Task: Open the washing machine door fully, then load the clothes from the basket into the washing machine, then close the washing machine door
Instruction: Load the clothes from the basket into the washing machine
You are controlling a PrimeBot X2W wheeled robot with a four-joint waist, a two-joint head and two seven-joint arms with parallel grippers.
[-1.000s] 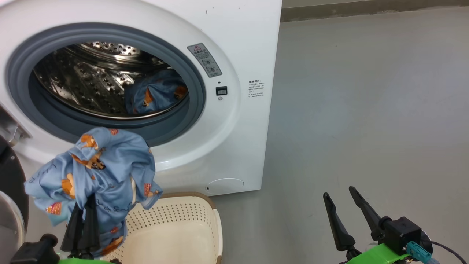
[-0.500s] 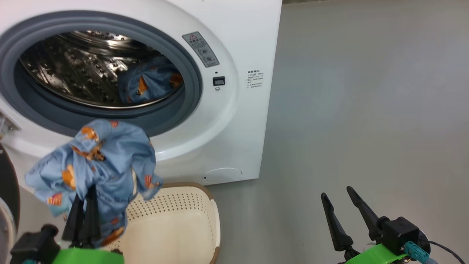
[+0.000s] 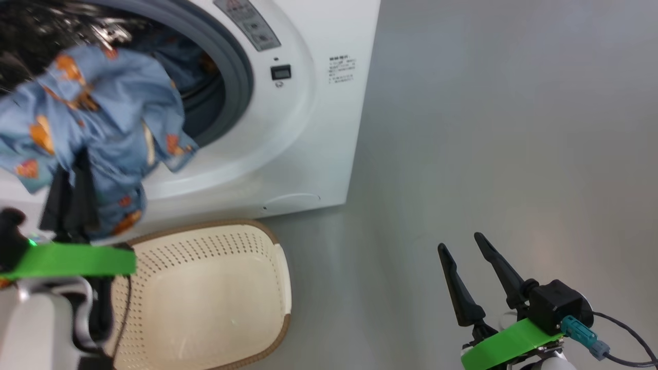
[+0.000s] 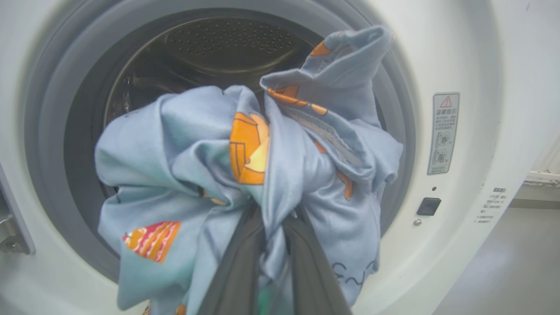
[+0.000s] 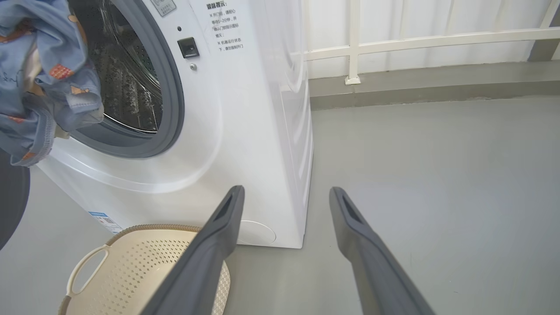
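Note:
The white washing machine (image 3: 308, 128) stands with its drum mouth (image 4: 205, 57) uncovered. My left gripper (image 4: 273, 218) is shut on a bundle of light blue clothes (image 4: 197, 175) and holds it right in front of the mouth, about level with the grey gasket (image 5: 168, 100). In the head view the clothes (image 3: 108, 108) hang over the dark fingers (image 3: 67, 195). More blue fabric (image 3: 180, 56) lies inside the drum. The cream basket (image 3: 280, 288) sits on the floor below with nothing in it. A dark curved edge (image 5: 8, 201) looks like the open door. My right gripper (image 3: 460, 241) hangs open over bare floor.
Grey floor (image 3: 488, 128) stretches to the right of the machine. A white railing (image 5: 393, 43) and a low kerb run behind it. The round filter cap (image 3: 290, 201) sits low on the machine's front, just above the basket's rim (image 5: 144, 228).
The head camera has tilted and shifted. My left gripper has carried the clothes from above the basket to the drum mouth. The right gripper has stayed open.

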